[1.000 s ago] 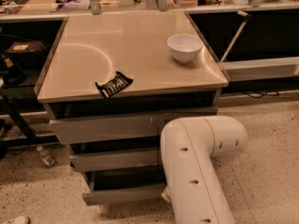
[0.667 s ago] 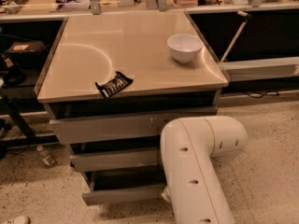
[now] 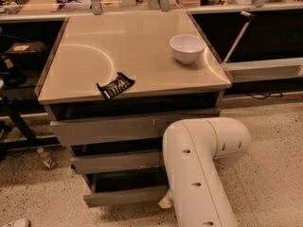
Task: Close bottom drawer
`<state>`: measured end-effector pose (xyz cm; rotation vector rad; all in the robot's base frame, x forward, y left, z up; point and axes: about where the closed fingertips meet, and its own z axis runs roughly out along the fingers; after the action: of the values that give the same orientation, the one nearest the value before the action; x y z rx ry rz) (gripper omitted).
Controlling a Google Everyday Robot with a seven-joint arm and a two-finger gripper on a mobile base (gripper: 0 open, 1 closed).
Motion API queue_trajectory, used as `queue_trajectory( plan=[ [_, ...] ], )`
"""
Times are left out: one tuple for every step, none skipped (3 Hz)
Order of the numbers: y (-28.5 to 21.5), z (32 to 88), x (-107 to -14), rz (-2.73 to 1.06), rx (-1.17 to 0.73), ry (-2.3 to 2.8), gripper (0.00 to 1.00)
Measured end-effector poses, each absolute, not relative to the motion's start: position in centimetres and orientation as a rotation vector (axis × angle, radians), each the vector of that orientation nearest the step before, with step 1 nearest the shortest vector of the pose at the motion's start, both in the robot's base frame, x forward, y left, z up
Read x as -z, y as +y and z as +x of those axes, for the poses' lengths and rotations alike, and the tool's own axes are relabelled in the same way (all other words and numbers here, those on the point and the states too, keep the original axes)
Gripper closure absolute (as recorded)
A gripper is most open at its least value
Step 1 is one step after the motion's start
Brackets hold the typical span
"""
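1. The bottom drawer [image 3: 125, 196] sat in the lower centre of the frame, lowest of the cabinet's three. It stood open, its plain grey front forward of the cabinet body, with a dark gap showing above the panel. Its contents could not be made out.
2. The tool [image 3: 164, 202] was at the right end of the bottom drawer's front panel, touching or just beside it; which could not be told. Only a small pale part showed past the arm, so whether it was apart or together could not be told.
3. The white arm [image 3: 199, 169] filled the lower right of the frame. It bent at a rounded elbow and covered the right ends of the lower two drawer fronts.
4. The middle drawer [image 3: 118, 161] lay directly above, also open, its front wider than the bottom one.
5. The top drawer [image 3: 109, 129] was the widest front, just under the tabletop, and also out from the cabinet.
6. The tabletop [image 3: 142, 46] was a beige slab in the upper centre. A white bowl [image 3: 187, 48] stood upright near its right edge. A black snack packet [image 3: 115, 85] lay flat near its front edge, well apart from the bowl.
7. The speckled floor [image 3: 270, 164] carried a small bottle [image 3: 47, 158] lying at centre left, near the cabinet's left side.
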<state>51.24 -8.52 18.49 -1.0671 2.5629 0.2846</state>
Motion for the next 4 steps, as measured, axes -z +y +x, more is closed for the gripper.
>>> queue_trajectory(
  plan=[
    [-8.51, 51.24, -18.49, -1.067, -0.285, 2.563, 0.00],
    [-8.51, 51.24, -18.48, -1.067, -0.285, 2.563, 0.00],
    [-8.51, 51.24, -18.48, -1.067, -0.285, 2.563, 0.19],
    [-8.51, 51.24, -18.48, -1.067, -0.285, 2.563, 0.42]
  ],
)
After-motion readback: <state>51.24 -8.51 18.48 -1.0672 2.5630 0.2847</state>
